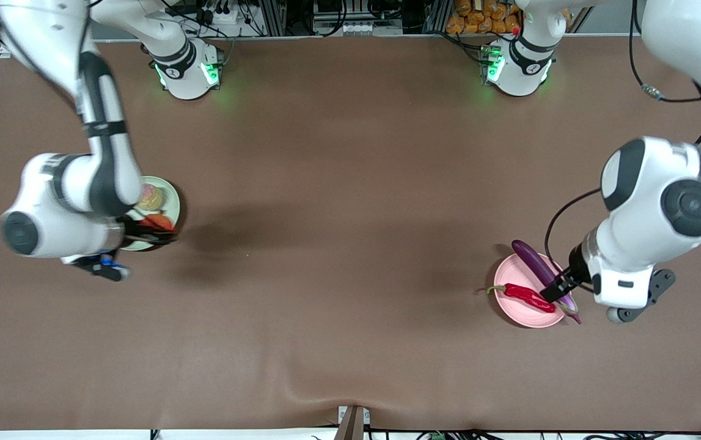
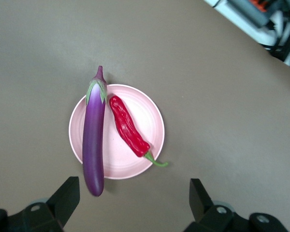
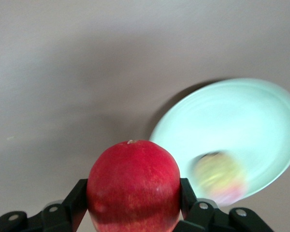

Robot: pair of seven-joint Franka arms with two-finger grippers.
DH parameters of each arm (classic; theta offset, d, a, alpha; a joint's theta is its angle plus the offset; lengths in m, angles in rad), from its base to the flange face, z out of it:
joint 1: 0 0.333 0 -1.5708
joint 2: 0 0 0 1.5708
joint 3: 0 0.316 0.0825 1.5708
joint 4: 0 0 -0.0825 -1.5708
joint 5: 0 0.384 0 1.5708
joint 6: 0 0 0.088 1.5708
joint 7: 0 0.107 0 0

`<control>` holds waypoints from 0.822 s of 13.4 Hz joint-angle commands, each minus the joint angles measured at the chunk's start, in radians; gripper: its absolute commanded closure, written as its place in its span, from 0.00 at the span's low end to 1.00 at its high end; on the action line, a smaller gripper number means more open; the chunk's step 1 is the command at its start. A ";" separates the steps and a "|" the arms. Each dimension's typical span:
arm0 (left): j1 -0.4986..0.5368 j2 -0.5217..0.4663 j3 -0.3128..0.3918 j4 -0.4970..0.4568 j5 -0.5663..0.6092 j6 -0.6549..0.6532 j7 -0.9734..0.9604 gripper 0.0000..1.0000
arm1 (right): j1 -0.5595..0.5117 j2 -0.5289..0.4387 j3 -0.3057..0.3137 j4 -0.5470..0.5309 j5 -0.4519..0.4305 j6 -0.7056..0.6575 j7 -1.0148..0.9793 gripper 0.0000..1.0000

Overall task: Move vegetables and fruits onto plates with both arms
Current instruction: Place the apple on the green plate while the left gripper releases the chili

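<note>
The purple eggplant (image 1: 535,263) and the red chili (image 1: 527,297) lie side by side on the pink plate (image 1: 518,273) toward the left arm's end of the table; the eggplant's ends overhang the rim. My left gripper (image 1: 557,291) is up over that plate, open and empty. The left wrist view shows the eggplant (image 2: 94,142), the chili (image 2: 128,131) and the plate (image 2: 147,118) past my open gripper (image 2: 133,200). My right gripper (image 1: 153,231) is shut on the red pomegranate (image 3: 133,186) over the edge of the green plate (image 1: 170,198). The peach (image 1: 150,197) lies on that plate.
The brown table runs wide between the two plates. The right wrist view shows the green plate (image 3: 241,121) with the peach (image 3: 220,181) on it, beside the held pomegranate. The arm bases (image 1: 188,70) stand along the table edge farthest from the front camera.
</note>
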 commanded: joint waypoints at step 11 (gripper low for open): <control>-0.044 -0.423 0.188 -0.081 -0.194 -0.295 0.612 0.00 | -0.102 0.035 0.019 -0.064 -0.005 0.054 -0.192 0.00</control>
